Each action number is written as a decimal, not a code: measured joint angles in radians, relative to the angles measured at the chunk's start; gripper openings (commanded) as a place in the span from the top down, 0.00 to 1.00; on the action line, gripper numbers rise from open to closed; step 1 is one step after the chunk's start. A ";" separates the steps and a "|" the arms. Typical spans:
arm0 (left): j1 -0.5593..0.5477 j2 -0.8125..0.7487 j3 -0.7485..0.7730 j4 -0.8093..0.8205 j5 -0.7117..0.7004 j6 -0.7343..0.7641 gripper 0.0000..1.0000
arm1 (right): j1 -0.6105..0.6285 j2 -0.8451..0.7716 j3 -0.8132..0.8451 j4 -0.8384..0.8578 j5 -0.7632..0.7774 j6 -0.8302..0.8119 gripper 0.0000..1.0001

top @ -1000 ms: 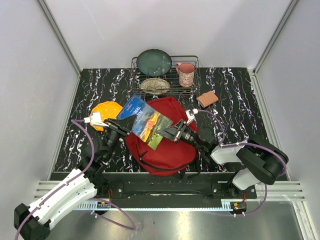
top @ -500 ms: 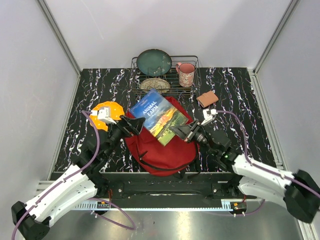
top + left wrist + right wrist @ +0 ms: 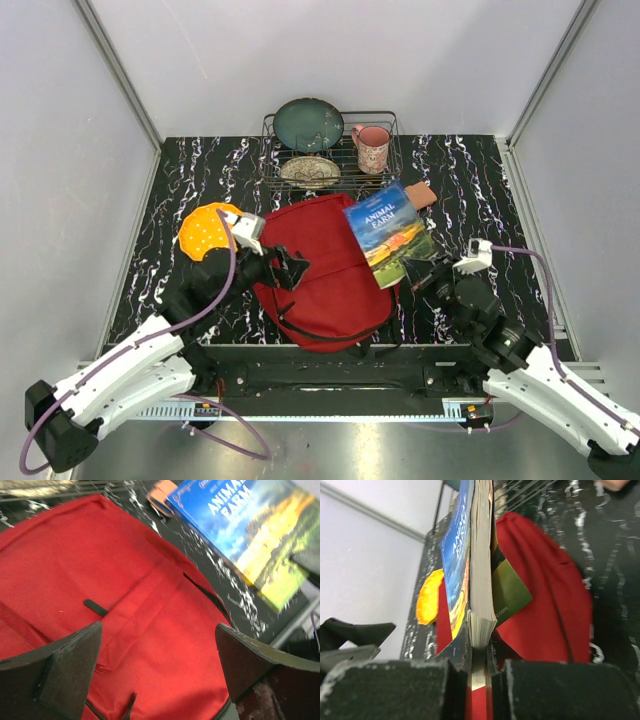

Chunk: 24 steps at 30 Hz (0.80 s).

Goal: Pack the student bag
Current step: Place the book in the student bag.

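- Jaws of the left gripper (image 3: 290,268) (image 3: 160,645) are seen spread wide above the left half of the large red fabric backpack (image 3: 322,275) (image 3: 125,600), with nothing held. A second ago they were closed on the book.
- The right gripper (image 3: 425,272) (image 3: 479,672) is clamped on the lower edge of the blue-and-yellow paperback book (image 3: 388,232) (image 3: 250,535) (image 3: 470,555).
- The book has been carried from over the bag's middle to its right edge, and is now held by that gripper alone.
- The backpack is found lying flat at the near middle of the black marbled table (image 3: 470,180), where it lay before.
- The book's far corner is seen in front of the small brown block (image 3: 424,193), near the wire dish rack (image 3: 330,150).
- Bare tabletop is left to the right of the bag.
- On the left, the round orange disc (image 3: 205,228) is seen just beside the bag.
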 measured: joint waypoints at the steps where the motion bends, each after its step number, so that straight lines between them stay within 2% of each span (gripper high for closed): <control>1: -0.015 0.016 0.005 -0.003 0.017 0.017 0.01 | 0.000 -0.020 0.011 -0.060 0.028 0.001 1.00; 6: -0.146 0.162 0.085 -0.051 0.063 0.108 0.01 | 0.000 -0.116 0.047 -0.275 0.134 0.012 1.00; 10: -0.336 0.344 0.173 -0.058 0.035 0.161 0.01 | 0.000 -0.190 0.066 -0.410 0.202 0.026 1.00; 13: -0.435 0.473 0.219 -0.066 0.021 0.180 0.01 | 0.000 -0.224 0.095 -0.511 0.252 0.031 1.00; 17: -0.502 0.615 0.291 -0.095 0.011 0.202 0.01 | 0.000 -0.256 0.148 -0.612 0.303 0.032 1.00; 24: -0.596 0.763 0.416 -0.122 -0.013 0.228 0.03 | 0.000 -0.347 0.177 -0.719 0.338 0.062 1.00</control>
